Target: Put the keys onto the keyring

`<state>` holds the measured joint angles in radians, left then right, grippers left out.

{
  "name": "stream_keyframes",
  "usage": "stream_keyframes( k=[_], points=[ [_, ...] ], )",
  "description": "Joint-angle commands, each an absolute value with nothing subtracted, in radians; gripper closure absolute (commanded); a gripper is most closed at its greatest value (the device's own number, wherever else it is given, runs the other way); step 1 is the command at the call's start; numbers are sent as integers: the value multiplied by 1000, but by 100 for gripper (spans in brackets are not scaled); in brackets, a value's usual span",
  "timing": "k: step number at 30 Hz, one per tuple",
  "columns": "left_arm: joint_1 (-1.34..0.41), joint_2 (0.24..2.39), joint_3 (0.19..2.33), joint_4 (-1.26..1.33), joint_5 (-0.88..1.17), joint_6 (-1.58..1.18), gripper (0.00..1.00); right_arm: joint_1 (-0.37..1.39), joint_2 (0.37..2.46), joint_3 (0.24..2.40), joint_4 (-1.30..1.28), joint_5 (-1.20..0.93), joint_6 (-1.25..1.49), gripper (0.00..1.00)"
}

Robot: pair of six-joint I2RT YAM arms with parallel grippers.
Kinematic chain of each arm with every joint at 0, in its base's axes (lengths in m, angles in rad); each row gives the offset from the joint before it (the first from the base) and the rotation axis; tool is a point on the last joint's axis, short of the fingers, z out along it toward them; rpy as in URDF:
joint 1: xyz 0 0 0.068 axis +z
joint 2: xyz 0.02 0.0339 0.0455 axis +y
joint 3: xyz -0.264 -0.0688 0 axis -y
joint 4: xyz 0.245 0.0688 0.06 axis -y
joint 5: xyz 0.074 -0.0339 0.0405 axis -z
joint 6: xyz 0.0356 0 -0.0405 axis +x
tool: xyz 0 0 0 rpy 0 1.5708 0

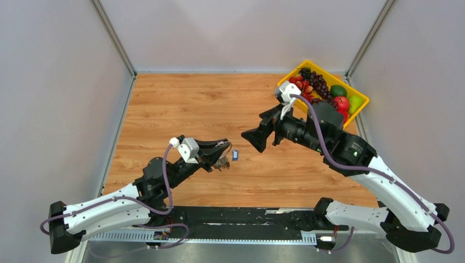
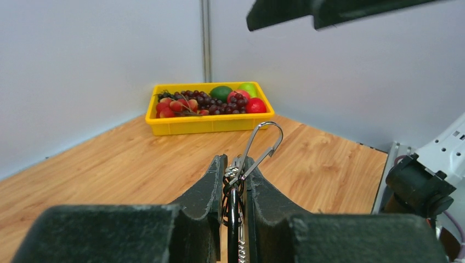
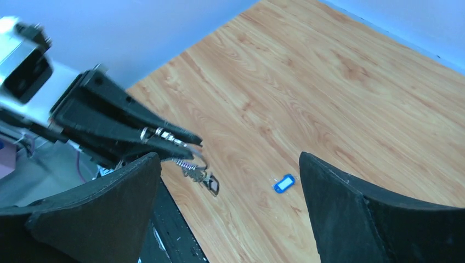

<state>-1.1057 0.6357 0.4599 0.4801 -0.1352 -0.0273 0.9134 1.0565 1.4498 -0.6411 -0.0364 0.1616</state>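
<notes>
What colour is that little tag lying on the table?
The tag is blue; clearest in right wrist view.

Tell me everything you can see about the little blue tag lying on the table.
The blue tag is a small rounded rectangle, plastic by its look, with a paler panel on its face. It lies flat on the wooden table, alone, with nothing touching it. Seen from above, it sits just beyond the tips of the left gripper, in the gap between the two arms. No metal key is attached to it.
</notes>
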Motion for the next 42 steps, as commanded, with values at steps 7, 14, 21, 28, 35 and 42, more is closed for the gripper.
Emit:
stream_keyframes(
  k=[7, 14, 21, 28, 35, 42],
  points=[
    [-1110, 653, 569, 337, -176, -191, 100, 916, 988, 1278, -294, -392, 169, 8],
    [-1109, 660, 589, 276, -168, -276, 100, 915, 1049, 1299, -322, -338, 196, 47],
    [-1109, 674, 619, 176, -231, -245, 100, 914, 1125, 1345, -408, -274, 311, 46],
    [-1109, 681, 637, 120, -322, -193, 100, 914, 1239, 1431, -545, -246, 399, 52],
    [-1109, 682, 651, 86, -342, -188, 100, 911, 1245, 1460, -566, -281, 394, 53],
    [-1109, 683, 657, 60, -313, -207, 100, 909, 1278, 1478, -564, -361, 373, 58]
  ],
)
